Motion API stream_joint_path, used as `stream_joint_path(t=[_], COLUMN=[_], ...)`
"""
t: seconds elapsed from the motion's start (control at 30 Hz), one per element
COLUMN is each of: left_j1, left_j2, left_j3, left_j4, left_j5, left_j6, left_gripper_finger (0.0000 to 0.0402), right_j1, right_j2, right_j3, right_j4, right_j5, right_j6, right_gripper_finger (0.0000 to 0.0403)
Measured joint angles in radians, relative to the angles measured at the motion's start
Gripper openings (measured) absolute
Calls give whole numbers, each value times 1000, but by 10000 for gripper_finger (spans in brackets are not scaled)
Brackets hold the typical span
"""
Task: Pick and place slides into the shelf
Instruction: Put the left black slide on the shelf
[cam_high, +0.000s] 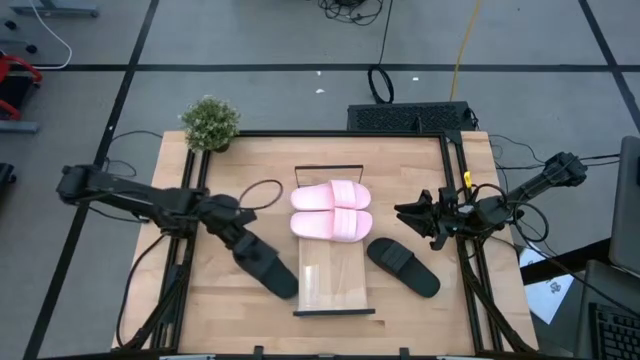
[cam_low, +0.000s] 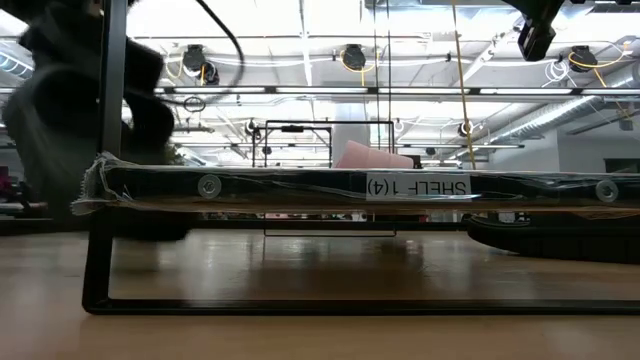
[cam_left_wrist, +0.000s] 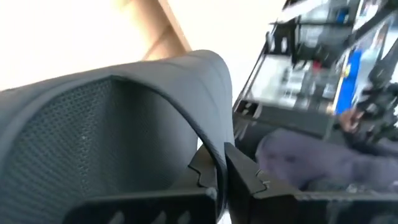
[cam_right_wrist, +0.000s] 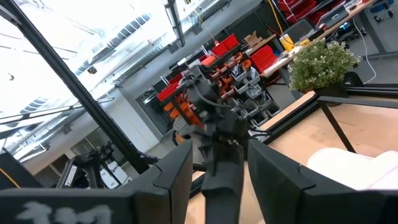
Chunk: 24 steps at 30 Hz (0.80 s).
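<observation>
from above, the long, narrow light wooden shelf (cam_high: 334, 285) with thin black bars at its short ends lies in the middle of the table and serves as the landmark. two pale pink slide sandals (cam_high: 331, 210) already sit side by side on its far half, so half the job looks done. just off the shelf's left edge, the left gripper (cam_high: 243, 243) is clamped on one black slide sandal (cam_high: 268, 268), already lifted off the table and on the move. a second black slide sandal (cam_high: 403, 266) lies loose on the tabletop just off the shelf's right edge. the right gripper (cam_high: 425, 222) waits farther right of the shelf, its jaws standing apart with nothing between them. a small potted green plant (cam_high: 210, 122) stands at the table corner beyond the shelf's far left. at table height, the shelf's near edge fills the width, a pink slide showing above it and a dark blurred slide at its left end. the left wrist camera shows the black slide's strap pinched between the closed dark fingers (cam_left_wrist: 249, 174), a grip on the thin strap edge. the right wrist camera shows its own fingers (cam_right_wrist: 180, 171) parted, looking past the pink slides toward the plant.
</observation>
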<state>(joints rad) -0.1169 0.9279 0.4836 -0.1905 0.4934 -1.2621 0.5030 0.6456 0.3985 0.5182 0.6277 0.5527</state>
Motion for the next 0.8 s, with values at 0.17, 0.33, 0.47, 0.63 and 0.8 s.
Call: stream_joint_path(t=[0.17,0.33,0.47,0.63,0.8], left_j1=[-89,-157,-192,-211,-212], left_j2=[-117,-129,-112,-59,11], left_j3=[90,233,327,425,507], left_j4=[-104,-273,-367,-422,-433], left_j5=[-211,-373,-455,-503,-530], left_j6=[-87,-75,-76,-54,19], left_gripper_finger=[1,1,0,0,0], right_j1=[0,0,0,0,0], right_j2=[0,0,0,0,0], right_j3=[0,0,0,0,0], right_j4=[0,0,0,1,9], right_j5=[0,0,0,0,-2], right_j6=[-21,-52,-70,-69,-68], right_gripper_finger=[141,141,141,141,141])
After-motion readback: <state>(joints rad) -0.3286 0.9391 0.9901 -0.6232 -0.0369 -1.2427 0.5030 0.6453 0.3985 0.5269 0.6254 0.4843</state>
